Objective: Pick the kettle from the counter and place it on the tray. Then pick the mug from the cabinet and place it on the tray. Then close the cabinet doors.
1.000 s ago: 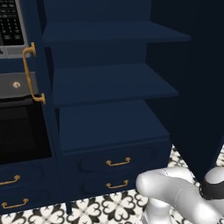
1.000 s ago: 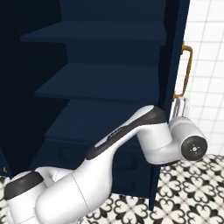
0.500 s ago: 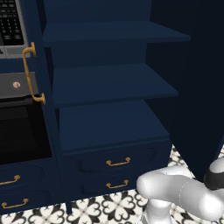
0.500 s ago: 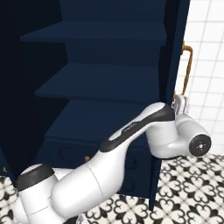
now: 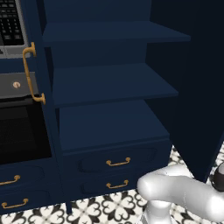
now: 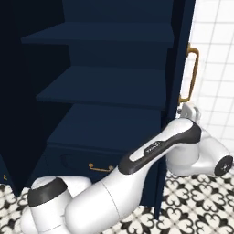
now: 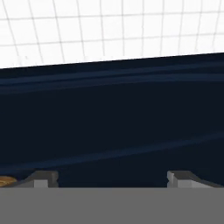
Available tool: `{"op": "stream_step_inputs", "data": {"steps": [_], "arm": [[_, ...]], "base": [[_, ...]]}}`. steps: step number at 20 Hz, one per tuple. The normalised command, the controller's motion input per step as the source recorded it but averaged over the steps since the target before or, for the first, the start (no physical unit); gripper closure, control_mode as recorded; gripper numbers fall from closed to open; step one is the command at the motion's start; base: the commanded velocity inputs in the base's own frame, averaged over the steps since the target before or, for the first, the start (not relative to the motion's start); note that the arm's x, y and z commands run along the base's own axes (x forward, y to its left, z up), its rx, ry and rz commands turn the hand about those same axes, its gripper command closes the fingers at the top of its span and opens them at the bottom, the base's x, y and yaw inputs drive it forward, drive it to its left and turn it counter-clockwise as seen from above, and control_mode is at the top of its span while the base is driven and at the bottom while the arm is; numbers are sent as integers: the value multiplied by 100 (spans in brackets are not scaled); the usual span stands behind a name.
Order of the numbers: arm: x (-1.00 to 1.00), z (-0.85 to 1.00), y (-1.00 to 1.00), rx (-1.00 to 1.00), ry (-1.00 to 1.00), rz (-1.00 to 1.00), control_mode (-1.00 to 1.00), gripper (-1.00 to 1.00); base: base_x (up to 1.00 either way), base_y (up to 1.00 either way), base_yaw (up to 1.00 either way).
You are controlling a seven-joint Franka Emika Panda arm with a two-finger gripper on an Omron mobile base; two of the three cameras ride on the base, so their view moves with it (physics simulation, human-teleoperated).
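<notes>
The cabinet stands open, with three navy shelves above two drawers. Its right door is swung out, and the brass handle shows on its outer face. My hand sits just behind that door's edge, below the handle. In the hand view my gripper is open and holds nothing, facing the door's navy face from close up. The left door is open too, seen edge-on with its handle. The kettle, mug, tray and counter are out of view.
A black-fronted oven unit stands left of the cabinet. Both drawers carry brass pulls. White wall tiles lie beyond the right door. The floor is patterned black and white tile. My arm's elbow sticks out to the right.
My arm has swung further right and stretched out past the right door's edge. The right door has moved slightly.
</notes>
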Motion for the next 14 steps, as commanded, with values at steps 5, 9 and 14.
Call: {"op": "stream_step_inputs", "data": {"steps": [5, 9, 14], "arm": [[0, 0, 23, 0, -9, 16, -100, -100], [1, -4, 34, 0, -11, 14, -100, -100], [8, -6, 45, 0, -14, 8, -100, -100]], "base": [[0, 0, 0], [0, 0, 0], [0, 0, 0]]}}
